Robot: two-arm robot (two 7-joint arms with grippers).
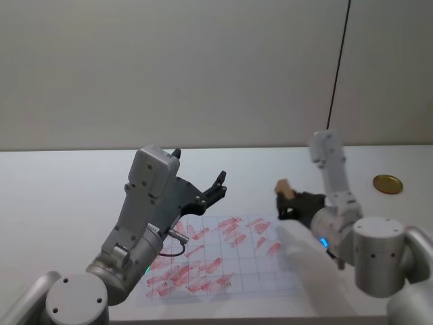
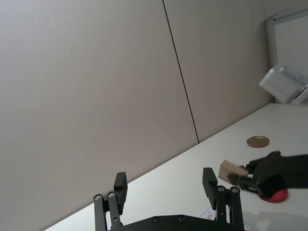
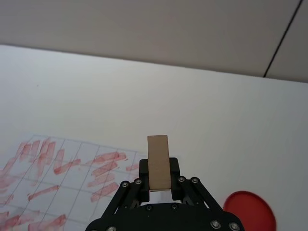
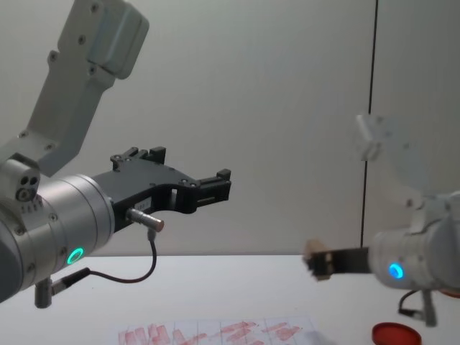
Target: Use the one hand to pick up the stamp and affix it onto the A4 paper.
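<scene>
Stamp point(image 3: 158, 161) pinched in right gripper point(image 3: 159, 172), held above table point(image 1: 67, 203): carrying step, paper point(image 1: 257, 277) below and to its left, so next move likely needs leftward shift and downward press; left gripper point(image 1: 199, 167) spread, idle.

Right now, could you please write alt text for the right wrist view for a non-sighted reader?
The right gripper is shut on a small rectangular light-tan wooden stamp, over a white table. On it lie a white gridded A4 paper covered in red imprints and a flat red round ink pad.
</scene>
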